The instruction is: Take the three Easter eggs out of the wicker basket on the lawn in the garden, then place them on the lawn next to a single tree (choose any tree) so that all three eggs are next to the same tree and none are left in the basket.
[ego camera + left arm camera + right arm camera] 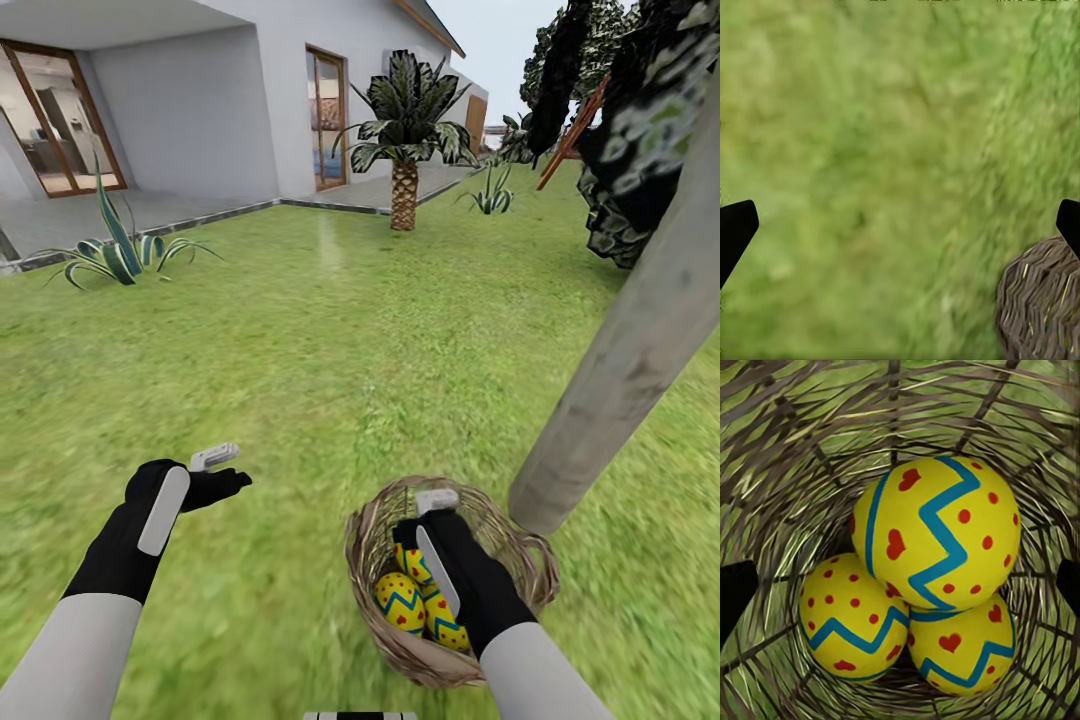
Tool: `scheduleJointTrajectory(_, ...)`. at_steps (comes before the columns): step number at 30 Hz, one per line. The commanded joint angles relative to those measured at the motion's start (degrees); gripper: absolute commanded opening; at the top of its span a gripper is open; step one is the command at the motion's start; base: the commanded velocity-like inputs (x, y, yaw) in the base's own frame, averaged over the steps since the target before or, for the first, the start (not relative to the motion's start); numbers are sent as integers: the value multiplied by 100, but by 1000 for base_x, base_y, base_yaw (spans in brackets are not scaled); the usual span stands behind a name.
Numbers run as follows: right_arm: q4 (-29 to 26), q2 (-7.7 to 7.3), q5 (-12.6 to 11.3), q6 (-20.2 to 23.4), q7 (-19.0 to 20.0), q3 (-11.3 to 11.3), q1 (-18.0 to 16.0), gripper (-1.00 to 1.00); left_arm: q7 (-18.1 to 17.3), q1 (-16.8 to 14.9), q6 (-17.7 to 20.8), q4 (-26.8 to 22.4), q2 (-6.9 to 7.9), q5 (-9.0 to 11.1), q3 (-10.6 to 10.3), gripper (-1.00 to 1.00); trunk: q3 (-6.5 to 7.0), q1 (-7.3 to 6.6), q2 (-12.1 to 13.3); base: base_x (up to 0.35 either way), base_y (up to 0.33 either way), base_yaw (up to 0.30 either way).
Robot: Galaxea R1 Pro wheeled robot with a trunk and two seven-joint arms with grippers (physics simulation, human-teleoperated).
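The right gripper's [437,503] fingers are hanging spread apart inside the small round brown wicker basket [372,545], gripping nothing — the three yellow eggs with blue zigzags and red hearts [934,536] are lying piled at its bottom. The basket is sitting on the green lawn [320,330] just beside the pale grey tree trunk [620,370], while the left gripper [222,465] is hovering released over bare grass.

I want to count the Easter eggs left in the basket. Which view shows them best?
The right wrist view: it looks straight into the wicker basket at all three Easter eggs. In the head view the right gripper partly hides them. The left wrist view catches the basket's outside.
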Motion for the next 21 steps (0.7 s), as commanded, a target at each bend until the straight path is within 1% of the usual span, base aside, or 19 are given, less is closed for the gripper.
scheduleJointTrajectory(1, 44, 0, -143, -79, -151, 9, -4, 100, 52, -1, 16, -3, 2, 61, 0, 100, -5, -1, -2, 0, 34, 0)
scheduleJointTrajectory(4, 151, 0, -245, -208, -272, 9, -4, 100, 52, -1, 13, 0, 2, 66, -2, 100, -5, -1, -2, 0, 15, 0)
scheduleJointTrajectory(8, 256, 0, -341, -248, -309, 9, -4, 100, 51, -1, 12, 7, 3, 65, -1, 100, -5, -1, -2, 0, 3, 0)
scheduleJointTrajectory(11, 549, 0, -489, -271, -314, 38, -4, 100, 51, 0, 12, 9, 3, 64, -1, 100, -5, -1, -2, 0, 0, 0)
scheduleJointTrajectory(13, 769, 0, -517, -322, -315, 65, -8, 100, 51, 0, 12, 10, -1, 64, -2, 100, -5, -1, -2, 0, 0, 0)
scheduleJointTrajectory(16, 952, 0, -534, -475, -320, 85, -12, 100, 51, 0, 20, -11, -6, 73, -13, 100, -5, -1, -2, 0, 0, 0)
scheduleJointTrajectory(21, 969, 0, -541, -503, -304, 88, -12, 100, 51, -2, 30, -40, -6, 93, -8, 100, -5, -1, -2, 0, 0, 0)
